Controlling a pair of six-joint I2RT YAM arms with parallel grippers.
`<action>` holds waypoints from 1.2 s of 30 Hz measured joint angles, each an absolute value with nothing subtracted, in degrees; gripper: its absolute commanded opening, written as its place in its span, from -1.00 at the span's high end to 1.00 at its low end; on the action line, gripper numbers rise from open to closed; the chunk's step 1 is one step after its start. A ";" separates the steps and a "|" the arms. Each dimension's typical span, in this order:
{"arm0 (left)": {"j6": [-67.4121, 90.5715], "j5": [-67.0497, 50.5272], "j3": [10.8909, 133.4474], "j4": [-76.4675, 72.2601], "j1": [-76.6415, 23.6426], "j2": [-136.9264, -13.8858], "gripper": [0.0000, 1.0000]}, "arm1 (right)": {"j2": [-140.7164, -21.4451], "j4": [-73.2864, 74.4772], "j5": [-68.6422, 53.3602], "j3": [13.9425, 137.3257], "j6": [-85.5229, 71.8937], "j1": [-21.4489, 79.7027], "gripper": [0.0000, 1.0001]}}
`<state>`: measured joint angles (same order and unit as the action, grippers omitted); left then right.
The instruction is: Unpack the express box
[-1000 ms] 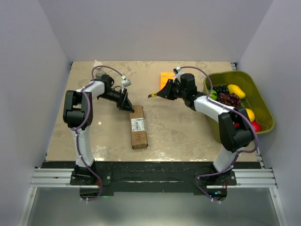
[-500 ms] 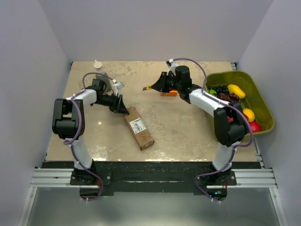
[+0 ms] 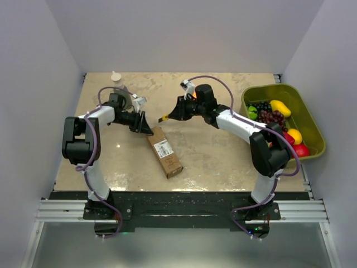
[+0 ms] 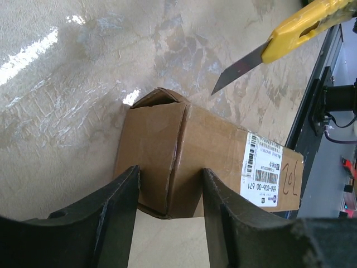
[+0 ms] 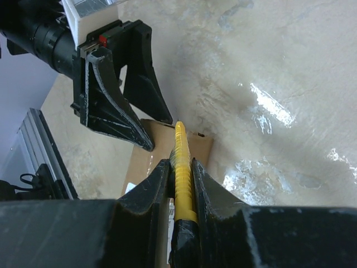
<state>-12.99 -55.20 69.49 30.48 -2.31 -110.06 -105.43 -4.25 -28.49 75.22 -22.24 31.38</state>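
Observation:
The express box, a long brown carton with a white label, lies slanted on the table. Its far end fills the left wrist view, flaps closed. My left gripper is closed on the box, with its fingertips on either side of that end's corner. My right gripper is shut on a yellow utility knife. The bare blade hangs just above and beyond the box's far end. From the right wrist, the left fingers show beside the box.
A green bin holding several fruits stands at the right edge. A small white object sits at the back left. A bit of orange shows behind the right wrist. Walls close in three sides.
The left gripper has swung the box's far end leftward, so it now lies slanted. The right arm has carried the knife left, toward that end. The left jaws have narrowed slightly.

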 measured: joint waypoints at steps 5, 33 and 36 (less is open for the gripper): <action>-12.27 -54.96 69.49 30.37 -2.26 -110.06 0.98 | -105.43 -0.75 -27.31 75.83 -22.33 31.07 1.00; -17.89 -52.88 76.73 30.02 2.11 -112.57 1.00 | -115.35 0.62 -33.10 85.69 -22.28 31.07 1.00; -19.90 -53.78 75.96 29.04 2.02 -112.20 1.00 | -117.49 0.21 -35.11 87.44 -22.46 30.48 1.00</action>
